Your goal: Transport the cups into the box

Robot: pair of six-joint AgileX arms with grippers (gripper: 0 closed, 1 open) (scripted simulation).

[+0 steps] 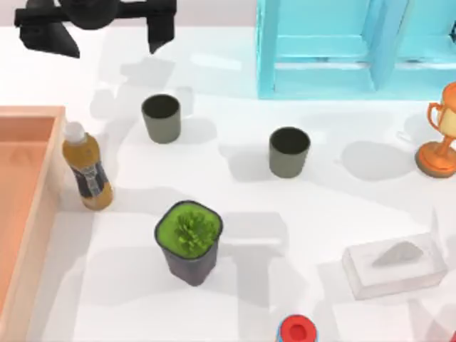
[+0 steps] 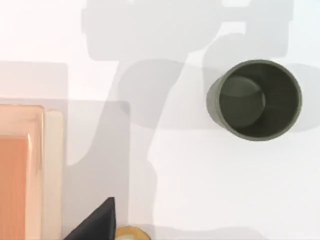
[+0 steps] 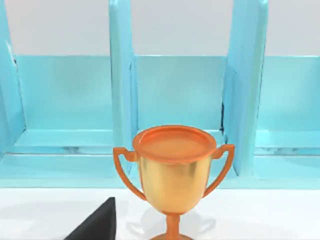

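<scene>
Near edge: a red cap (image 1: 297, 330) peeks in. Just past it, a clear tissue box (image 1: 393, 266) on the right and a dark square pot w/ green plant (image 1: 189, 241) in the middle. On the left edge sits the orange-brown wooden box (image 1: 44, 187), nothing in it that I can see. A yellow drink bottle (image 1: 86, 169) stands just beside its right wall. Farther back, both cups stand upright on the white table (image 1: 320, 214), outside the box: left cup (image 1: 161, 118) (image 2: 255, 99) and right cup (image 1: 288, 152), well apart. A gold trophy (image 1: 442, 139) (image 3: 173, 177) is at the far right, a light-blue shelf frame (image 1: 335, 46) (image 3: 122, 85) behind it. Left gripper (image 1: 92, 28) hangs at the far left, above and behind the left cup, holding nothing; can't tell how wide its pincer is.
</scene>
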